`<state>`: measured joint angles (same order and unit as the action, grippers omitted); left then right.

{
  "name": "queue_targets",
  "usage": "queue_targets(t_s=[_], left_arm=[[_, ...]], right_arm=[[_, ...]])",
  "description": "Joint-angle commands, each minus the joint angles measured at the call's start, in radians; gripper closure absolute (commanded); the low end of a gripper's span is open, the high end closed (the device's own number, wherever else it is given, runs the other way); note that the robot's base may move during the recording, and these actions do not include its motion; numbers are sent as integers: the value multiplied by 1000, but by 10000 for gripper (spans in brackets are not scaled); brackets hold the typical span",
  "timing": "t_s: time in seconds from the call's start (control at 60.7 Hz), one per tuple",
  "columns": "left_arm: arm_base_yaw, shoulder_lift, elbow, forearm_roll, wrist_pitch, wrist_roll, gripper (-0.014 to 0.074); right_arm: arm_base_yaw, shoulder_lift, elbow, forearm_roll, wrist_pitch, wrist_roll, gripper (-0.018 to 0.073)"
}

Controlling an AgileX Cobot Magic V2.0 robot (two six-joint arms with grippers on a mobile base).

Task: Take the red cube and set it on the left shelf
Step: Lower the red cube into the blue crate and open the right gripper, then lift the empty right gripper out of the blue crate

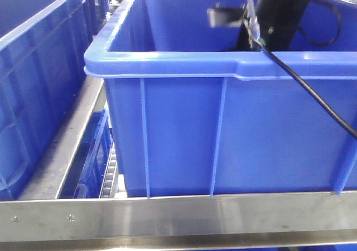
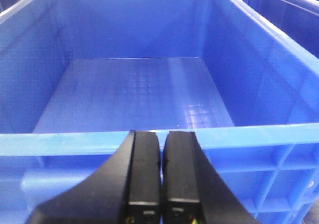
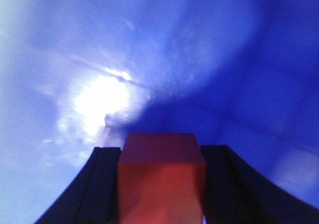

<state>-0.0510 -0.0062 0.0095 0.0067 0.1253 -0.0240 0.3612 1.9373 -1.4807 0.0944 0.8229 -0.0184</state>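
**Red cube gripped inside the blue crate**

The right tool (image 3: 162, 184) is clamped on the small red cube (image 3: 162, 176), its two dark fingers (image 3: 92, 189) pressed against the cube's sides, over a blurred glossy blue surface with a bright glare. In the front view a black arm (image 1: 279, 11) reaches down into the large blue plastic crate (image 1: 223, 134), which sits on the right behind the brushed stainless steel flat front rail. The left tool (image 2: 160, 169) hovers just outside a blue crate's near rim, fingers nearly touching, holding nothing.
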Motion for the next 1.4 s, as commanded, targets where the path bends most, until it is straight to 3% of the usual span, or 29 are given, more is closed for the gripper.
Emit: queue_targets(t_s=[0.0,0.099,0.313,0.61,0.725,0.956,1.055,1.385], left_arm=[[-7,-15,23,-7,-86,-1,495],[-7,-15,23,-7,-86,-1,495],[-7,-15,23,-7,-86,-1,495],[-7,-15,23,-7,-86,-1,495],[-7,-15,23,-7,-86,-1,495],[-7,-15,23,-7,-86,-1,495],[-7,-15,23,-7,-86,-1,495],[-7,-15,23,-7,-86,-1,495]], right_arm=[[-7,-45,-36,-8,-23,-1,330],[-7,-45,-37,-8,-21,-1,267],[-7,-46,-58,-10,-2,-1,-64],[-7,-113,-103,-10,35,-2,-42],[-7,-189,-87,-10,27,-3,8],[-7,-457,123,-61,-124,-14,281],[-7,-576,224,-68,-162,-15,354],[-7,-1046,575,-77,-333,-17,470]])
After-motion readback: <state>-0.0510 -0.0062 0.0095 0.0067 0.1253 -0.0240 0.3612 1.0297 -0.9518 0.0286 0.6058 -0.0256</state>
